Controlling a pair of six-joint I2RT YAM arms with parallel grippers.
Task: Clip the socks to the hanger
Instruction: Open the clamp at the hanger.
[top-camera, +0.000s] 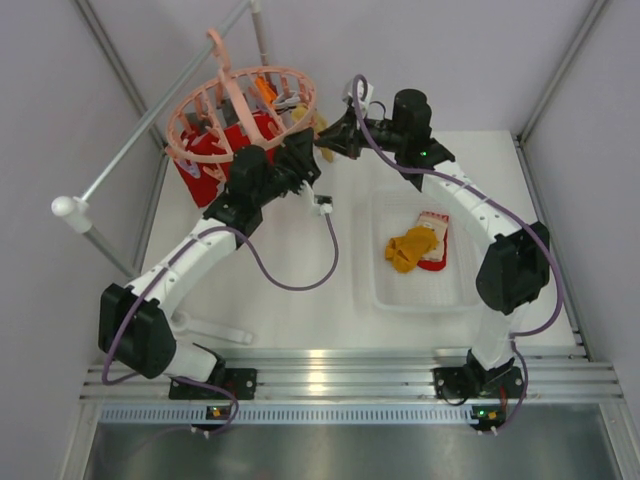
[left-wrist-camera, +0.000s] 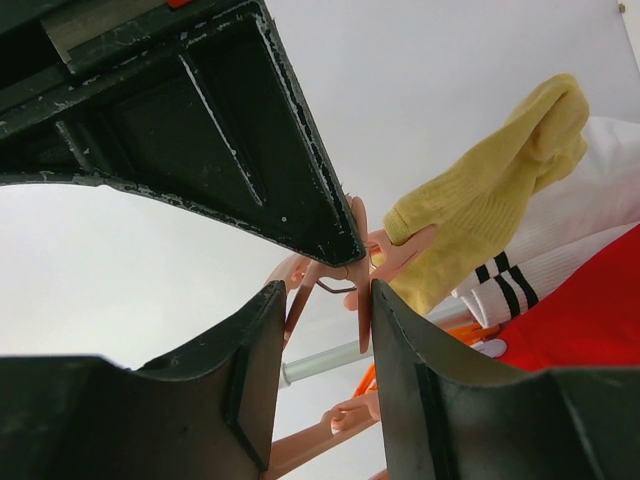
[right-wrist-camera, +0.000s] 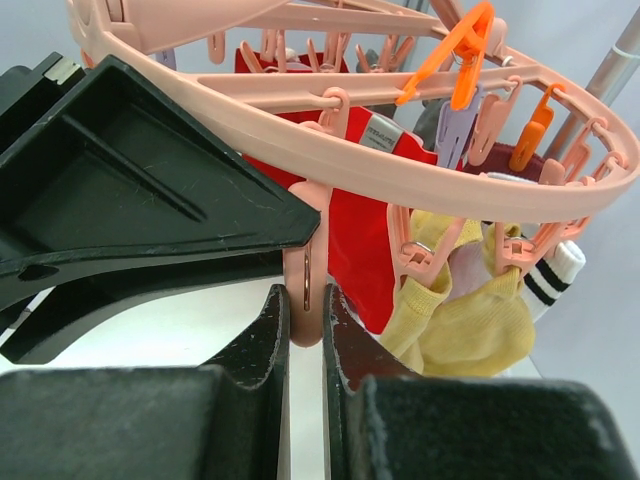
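The hanger (top-camera: 176, 128) hangs at 11 o'clock over the table (top-camera: 300, 310), its hook at the rail (top-camera: 130, 142). Both arms reach to the ring's rim at about 4 o'clock. The right claw (right-wrist-camera: 305, 312) is clamped on a pink peg (right-wrist-camera: 305, 265) dangling from the outer hoop, with a finger pressed flat on each side of it. The left claw (left-wrist-camera: 328, 300) meets the same peg from the other side. Its jaws stand apart with the peg between them, touching the finger (left-wrist-camera: 400, 330) at 3 o'clock in the left wrist view and clear of the other finger.

In the right wrist view, a yellow sock (right-wrist-camera: 470, 320) hangs from two pegs at 3 o'clock of the held peg. A striped cuff (right-wrist-camera: 555, 272) is just beyond it, and a red sock (right-wrist-camera: 355, 235) hangs behind the held peg. Red fabric (top-camera: 205, 170) fills the ring at 8 o'clock in the top view.

A clear tray (top-camera: 400, 295) lies at 3 o'clock on the table. It holds a loose yellow sock (top-camera: 408, 250) touching a loose red sock (top-camera: 434, 240), whose cream cuff points to 12 o'clock
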